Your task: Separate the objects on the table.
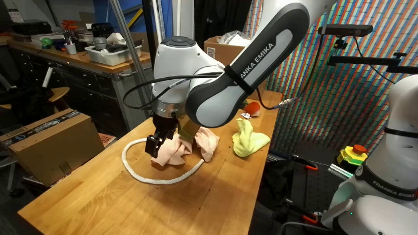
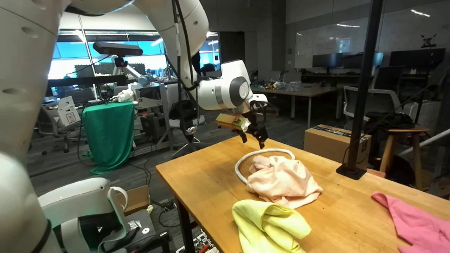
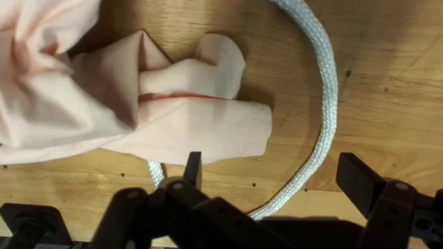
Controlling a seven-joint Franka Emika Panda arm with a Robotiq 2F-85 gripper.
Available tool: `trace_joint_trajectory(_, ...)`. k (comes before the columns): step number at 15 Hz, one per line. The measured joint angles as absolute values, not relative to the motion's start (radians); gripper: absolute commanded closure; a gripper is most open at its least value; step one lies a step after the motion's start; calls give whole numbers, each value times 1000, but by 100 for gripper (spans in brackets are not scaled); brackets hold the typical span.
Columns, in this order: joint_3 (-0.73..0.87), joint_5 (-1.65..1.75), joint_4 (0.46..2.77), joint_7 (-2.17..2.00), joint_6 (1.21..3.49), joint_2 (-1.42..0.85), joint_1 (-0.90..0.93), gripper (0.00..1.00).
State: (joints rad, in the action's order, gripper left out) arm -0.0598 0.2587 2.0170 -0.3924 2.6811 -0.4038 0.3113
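On the worktop (image 1: 130, 209), the beige cloth (image 2: 284, 179) is bunched. The pink cloth (image 2: 422, 225), cut off in an exterior view, is laid well apart; the yellow cloth (image 1: 249, 143) is crumpled nearby. The white cord (image 3: 330, 100) is looped at one side, partly covered by the beige cloth. The jaws are spread wide above the worktop.

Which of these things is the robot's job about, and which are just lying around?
Part of the job:
peach cloth
yellow-green cloth
pink cloth
white cord
wooden table they lie on
open gripper

Just lying about:
taped cardboard box off the table
white bin
green drape
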Motion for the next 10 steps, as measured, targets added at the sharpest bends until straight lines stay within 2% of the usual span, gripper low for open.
trace_joint_trajectory(4,-12,343,1935,-376,2567,-442,335,0)
trace_joint_trajectory(10,-1,369,1820,-267,2516,-513,323,0)
